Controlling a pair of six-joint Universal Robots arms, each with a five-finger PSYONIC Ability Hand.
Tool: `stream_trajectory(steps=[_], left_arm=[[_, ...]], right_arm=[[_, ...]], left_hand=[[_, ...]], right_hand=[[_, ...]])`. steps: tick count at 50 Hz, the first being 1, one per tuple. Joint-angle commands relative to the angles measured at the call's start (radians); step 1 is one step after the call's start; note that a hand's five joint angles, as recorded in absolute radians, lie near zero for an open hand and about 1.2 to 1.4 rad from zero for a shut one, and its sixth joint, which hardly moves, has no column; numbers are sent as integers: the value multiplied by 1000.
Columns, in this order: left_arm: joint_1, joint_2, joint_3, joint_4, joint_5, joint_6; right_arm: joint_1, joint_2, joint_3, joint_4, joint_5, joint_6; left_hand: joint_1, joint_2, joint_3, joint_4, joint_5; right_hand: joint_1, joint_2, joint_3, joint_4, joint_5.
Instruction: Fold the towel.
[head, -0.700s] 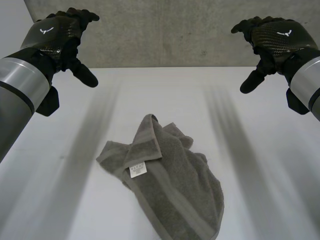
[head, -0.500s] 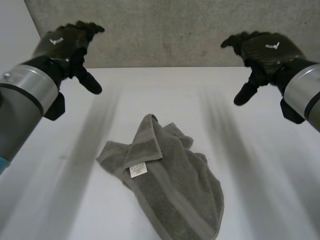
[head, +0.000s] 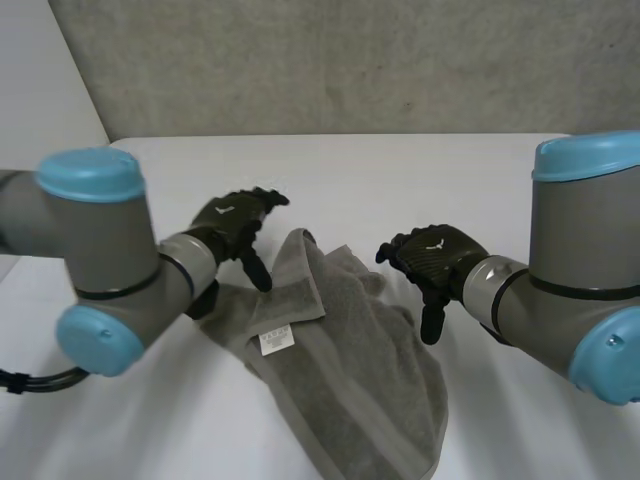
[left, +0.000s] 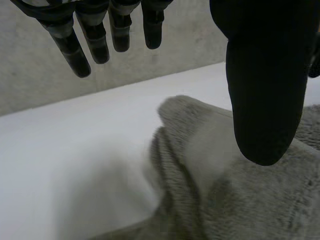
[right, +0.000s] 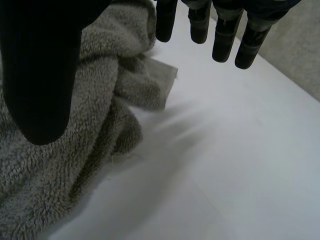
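Note:
A crumpled grey towel (head: 350, 370) with a small white label (head: 276, 341) lies on the white table (head: 400, 180). My left hand (head: 236, 225) hovers open just over the towel's far left part, near its raised peak. In the left wrist view its fingers (left: 95, 40) are straight and spread, the thumb (left: 262, 90) hangs over the towel (left: 240, 190), and nothing is held. My right hand (head: 434, 262) hovers open at the towel's right edge. In the right wrist view its fingers (right: 225, 30) are straight above the bare table, the thumb (right: 42, 70) over the towel (right: 65, 150).
A grey concrete wall (head: 350, 60) stands behind the table's far edge. Both arms (head: 100, 260) reach in from the near corners, their light-blue caps (head: 590, 160) high over the table. Bare table (right: 240, 165) lies all round the towel.
Both hands have come down from high near the far edge and moved inward, now flanking the towel's far end. The towel has not moved.

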Motion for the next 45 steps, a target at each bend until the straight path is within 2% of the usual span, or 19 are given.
stream_trajectory(steps=[1, 5, 7, 10, 12, 15, 18, 23, 27, 29, 30, 31, 32, 33, 34, 40, 42, 43, 45], left_arm=[[-73, -124, 122, 17, -116, -164], [-113, -168, 204, 10, -166, -189], [-142, -219, 285, 4, -224, -187], [-149, -246, 331, -6, -258, -187], [-154, -309, 427, -44, -326, -184], [-160, -377, 519, -113, -357, -177], [-168, -406, 555, -156, -359, -166], [-186, -460, 607, -306, -364, -108], [-186, -455, 601, -339, -364, -103], [-186, -449, 598, -351, -365, -103], [-186, -443, 596, -363, -367, -101], [-186, -434, 596, -377, -371, -103], [-186, -434, 596, -377, -371, -103], [-185, -411, 596, -385, -380, -101], [-185, -377, 589, -383, -397, -100], [-185, -239, 537, -319, -433, -97], [-183, -118, 485, -262, -425, -89], [-183, -118, 484, -262, -425, -89], [-185, -9, 437, -233, -381, -47]], right_arm=[[-9, 23, 4, -34, 1, -25], [-12, 26, 5, -50, 1, -34], [-14, 27, 5, -53, 1, -34], [-14, 37, 4, -56, 1, -34], [-14, 41, 2, -57, 1, -34], [-14, 44, 2, -59, 1, -36], [-14, 49, -2, -59, 1, -36], [-14, 47, -7, -59, 1, -37], [-20, 46, -19, -57, 1, -36], [-26, 44, -19, -57, 1, -36], [-28, 44, -19, -57, 1, -37], [-28, 44, -19, -57, 1, -37], [-29, 44, -19, -57, -1, -37], [-29, 44, -19, -57, -1, -37], [-29, 44, -19, -57, -1, -37], [-29, 40, -27, -59, -1, -37], [-31, 38, -33, -60, -1, -36], [-34, 38, -42, -64, -1, -33], [-43, 38, -53, -70, -1, -28]], left_hand=[[106, 102, 104, 104, 94], [124, 120, 121, 122, 112], [171, 167, 168, 169, 158], [188, 184, 186, 187, 176], [191, 187, 189, 189, 179], [218, 214, 215, 216, 205], [238, 234, 236, 236, 226], [241, 237, 239, 239, 229], [241, 237, 239, 239, 229], [265, 261, 262, 263, 253], [445, 441, 442, 443, 433], [798, 794, 796, 797, 786], [802, 798, 799, 800, 790], [1084, 1080, 1081, 1082, 1072], [1203, 1199, 1200, 1201, 1190], [1204, 1200, 1201, 1202, 1192], [1204, 1200, 1201, 1202, 1192], [1204, 1200, 1201, 1202, 1192], [1204, 1200, 1201, 1202, 1192]], right_hand=[[-5, 5, 6, 1, -30], [-5, 5, 6, 1, -30], [-5, 5, 6, 1, -30], [-5, 5, 6, 1, -30], [-5, 5, 6, 1, -30], [-5, 5, 6, 1, -30], [-5, 5, 6, 1, -30], [-5, 5, 6, 1, -30], [-5, 5, 6, 1, -30], [-5, 5, 6, 1, -30], [-5, 5, 6, 1, -30], [-5, 5, 6, 1, -30], [-5, 5, 6, 1, -30], [-5, 5, 6, 1, -30], [-5, 5, 6, 1, -30], [-5, 5, 6, 1, -30], [-5, 5, 6, 1, -30], [-5, 5, 6, 1, -30], [-5, 5, 6, 1, -30]])
